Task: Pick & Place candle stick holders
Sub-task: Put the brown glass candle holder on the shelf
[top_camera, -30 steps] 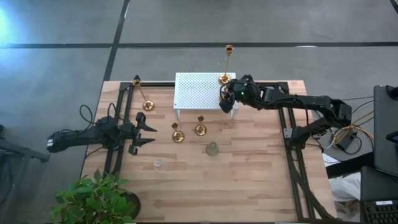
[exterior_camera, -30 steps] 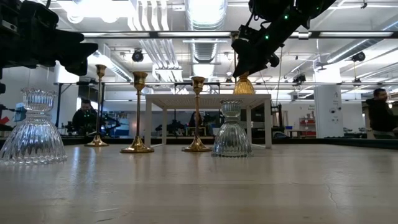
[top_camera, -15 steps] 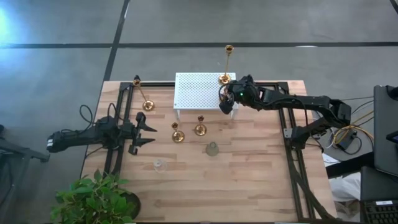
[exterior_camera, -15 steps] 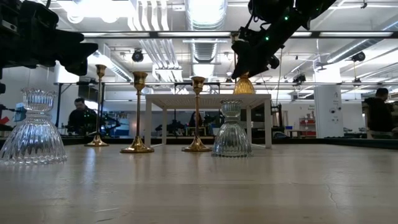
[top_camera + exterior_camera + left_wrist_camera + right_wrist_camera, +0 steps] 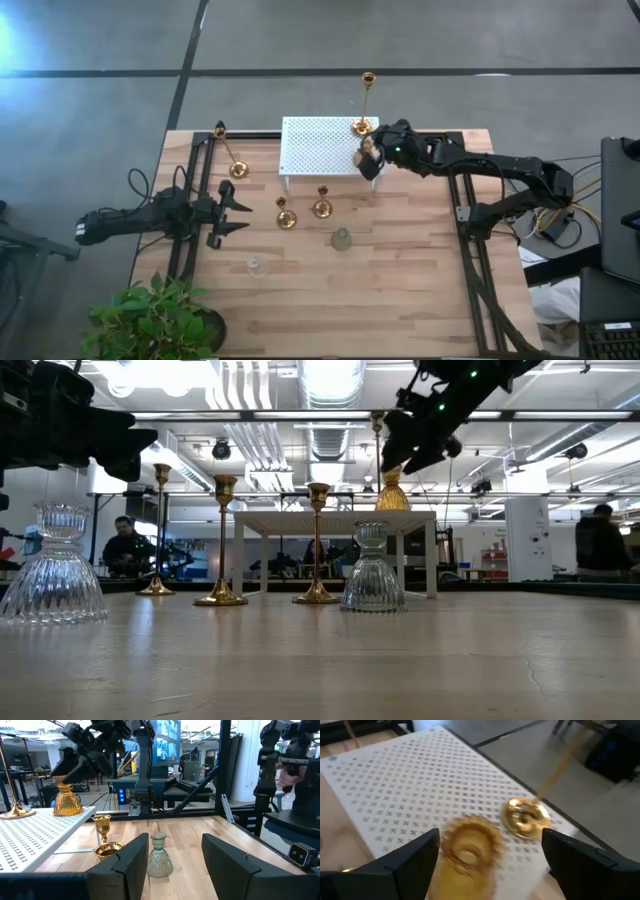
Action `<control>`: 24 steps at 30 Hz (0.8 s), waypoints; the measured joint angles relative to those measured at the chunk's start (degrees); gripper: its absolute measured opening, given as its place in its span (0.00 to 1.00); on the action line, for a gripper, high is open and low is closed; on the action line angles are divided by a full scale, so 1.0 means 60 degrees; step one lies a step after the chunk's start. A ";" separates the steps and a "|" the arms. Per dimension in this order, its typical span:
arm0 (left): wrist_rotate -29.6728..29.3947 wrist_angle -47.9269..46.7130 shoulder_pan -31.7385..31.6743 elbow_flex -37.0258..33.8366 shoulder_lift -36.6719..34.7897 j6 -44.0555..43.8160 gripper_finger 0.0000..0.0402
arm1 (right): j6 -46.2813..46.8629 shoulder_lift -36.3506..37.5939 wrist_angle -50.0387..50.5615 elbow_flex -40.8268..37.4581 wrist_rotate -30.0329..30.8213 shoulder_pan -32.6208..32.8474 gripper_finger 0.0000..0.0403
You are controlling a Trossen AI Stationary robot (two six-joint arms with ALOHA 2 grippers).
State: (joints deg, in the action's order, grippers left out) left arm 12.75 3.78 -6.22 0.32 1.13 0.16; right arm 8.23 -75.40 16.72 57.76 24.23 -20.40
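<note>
An amber glass candle stick holder (image 5: 470,845) stands on its base at the right near corner of the white perforated stand (image 5: 320,145), beside a tall brass stick (image 5: 364,105) that stands there on its round base. My right gripper (image 5: 374,160) hovers open just above and behind the amber holder (image 5: 392,495), a finger off each side, touching nothing. On the table stand another tall brass stick (image 5: 230,152), two short brass ones (image 5: 286,218) (image 5: 322,208), a grey-green glass holder (image 5: 342,239) and a clear one (image 5: 257,265). My left gripper (image 5: 235,215) waits open at the left.
The stand's perforated top (image 5: 410,780) has free room left of the amber holder. A potted plant (image 5: 160,320) sits at the near left corner. Black frame rails (image 5: 470,260) run along both sides of the table. People show in the room behind (image 5: 600,545).
My right gripper has opened and let go of the amber holder, and still hovers just above it. The amber holder stays upright on the stand, still partly covered in the high view.
</note>
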 joint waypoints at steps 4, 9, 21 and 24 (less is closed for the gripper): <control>0.0000 -0.0001 -0.0007 0.0000 -0.0003 0.0000 0.47 | 0.0234 0.1057 0.0879 0.0000 0.0166 0.0022 0.82; 0.0000 0.0000 -0.0007 0.0000 -0.0002 0.0000 0.47 | 0.1139 0.2660 0.2071 0.0011 -0.0326 0.0520 0.81; 0.0000 0.0002 -0.0007 0.0000 -0.0003 0.0000 0.47 | 0.0944 0.2893 0.2063 -0.0149 -0.1053 0.0659 0.81; 0.0000 -0.0002 -0.0004 0.0000 -0.0002 0.0000 0.47 | 0.0776 0.3004 0.2611 -0.0146 -0.1025 0.0647 0.81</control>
State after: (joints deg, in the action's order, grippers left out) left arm 12.75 3.77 -6.24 0.32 1.12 0.16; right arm 12.88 -57.37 32.38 56.88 18.08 -16.52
